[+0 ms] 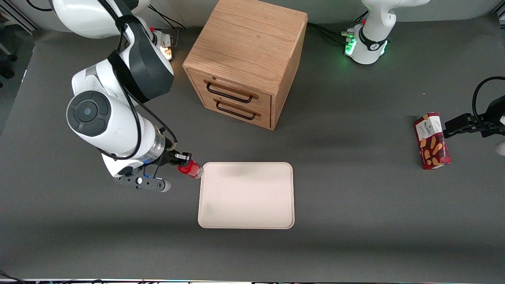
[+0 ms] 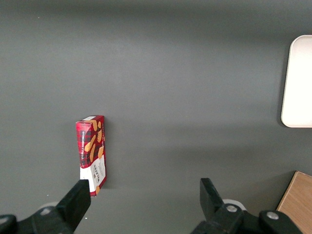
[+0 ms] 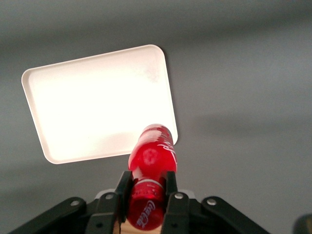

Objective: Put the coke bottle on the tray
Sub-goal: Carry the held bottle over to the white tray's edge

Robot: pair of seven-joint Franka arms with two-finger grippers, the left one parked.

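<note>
The gripper (image 3: pixel 145 191) was pinching the coke bottle (image 3: pixel 152 161), its two black fingers (image 3: pixel 121 191) pressed against the red body from either side, with the bottle's length running out ahead of the fingertips. In the right wrist view the white lettering on the red label showed between the fingers, and the bottle's rounded end pointed toward the tray (image 3: pixel 92 105), overlapping the rim at one rounded corner. From the front, the gripper (image 1: pixel 182 159) hung at the working arm's end of the table, just beside the corner of the tray (image 1: pixel 246 197) that lay farther from the front camera. The coke bottle (image 1: pixel 190 169) was held nearly upright, pointing down, its outer end reaching right up to the tray's edge; whether it hung above the rim or just short of it could not be told. The tray itself was bare, sitting flat on the dark grey table (image 1: pixel 355 221).

Farther from the front camera than the tray stood the wooden drawer cabinet (image 1: pixel 246 63), set at an angle, its two drawers shut and their dark handles (image 1: pixel 232 94) facing the tray. Well apart, toward the parked arm's end of the table, a red snack box (image 1: pixel 432 141) with biscuit pictures lay on the table surface; the left wrist view showed the same snack box (image 2: pixel 91 153) and two rounded corners of the tray (image 2: pixel 298 83)
</note>
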